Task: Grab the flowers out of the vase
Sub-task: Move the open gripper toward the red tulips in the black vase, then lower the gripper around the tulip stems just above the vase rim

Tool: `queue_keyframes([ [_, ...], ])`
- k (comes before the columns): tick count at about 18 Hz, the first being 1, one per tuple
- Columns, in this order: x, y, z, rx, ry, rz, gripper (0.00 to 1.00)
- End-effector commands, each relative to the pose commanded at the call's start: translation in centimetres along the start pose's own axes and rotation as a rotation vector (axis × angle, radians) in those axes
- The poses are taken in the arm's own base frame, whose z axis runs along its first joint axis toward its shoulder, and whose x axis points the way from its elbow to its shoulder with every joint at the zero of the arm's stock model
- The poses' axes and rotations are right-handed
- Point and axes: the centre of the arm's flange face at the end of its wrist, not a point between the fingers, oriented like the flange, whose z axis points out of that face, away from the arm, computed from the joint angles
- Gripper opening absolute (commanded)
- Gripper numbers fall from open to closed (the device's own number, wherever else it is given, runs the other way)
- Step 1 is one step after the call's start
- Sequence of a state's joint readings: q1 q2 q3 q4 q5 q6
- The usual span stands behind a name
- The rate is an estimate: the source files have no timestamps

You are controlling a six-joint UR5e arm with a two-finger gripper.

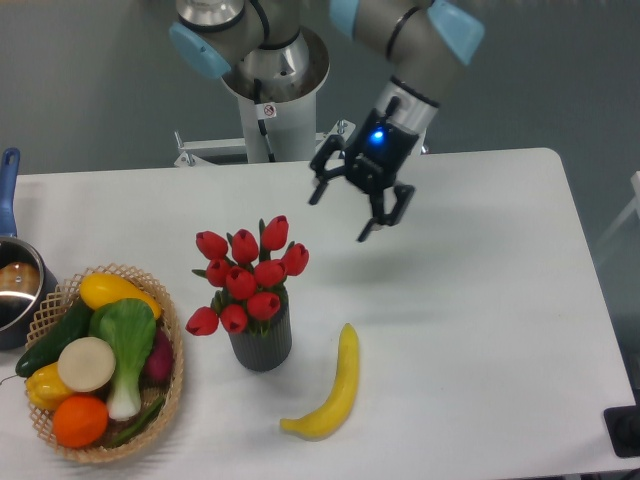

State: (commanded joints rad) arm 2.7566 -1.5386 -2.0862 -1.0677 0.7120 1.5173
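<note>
The flowers [247, 276], a bunch of red tulip buds with green leaves, stand upright in the vase [261, 343], a short dark grey ribbed cylinder left of the table's middle. My gripper [342, 211] hangs above the table, up and to the right of the bunch, a short way apart from it. Its fingers are spread open with nothing between them. The stems are hidden inside the vase.
A yellow banana [331, 389] lies just right of the vase. A woven basket [171, 391] of vegetables sits at the front left, and a blue-handled pot [14, 290] at the left edge. The robot base [270, 100] stands behind the table.
</note>
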Motion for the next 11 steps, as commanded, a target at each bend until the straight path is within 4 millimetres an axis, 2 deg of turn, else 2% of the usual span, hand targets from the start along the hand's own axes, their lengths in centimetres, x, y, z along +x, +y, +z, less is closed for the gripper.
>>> queue_keyframes([
  [2,0.6,-1.4,0.7,0.076,0.017,-0.016,1.0],
  [6,0.6,-2.7,1.6,0.114,0.001,0.002,1.0],
  [11,-0.8,-2.9,3.3,0.128,-0.014,-0.008,1.0],
])
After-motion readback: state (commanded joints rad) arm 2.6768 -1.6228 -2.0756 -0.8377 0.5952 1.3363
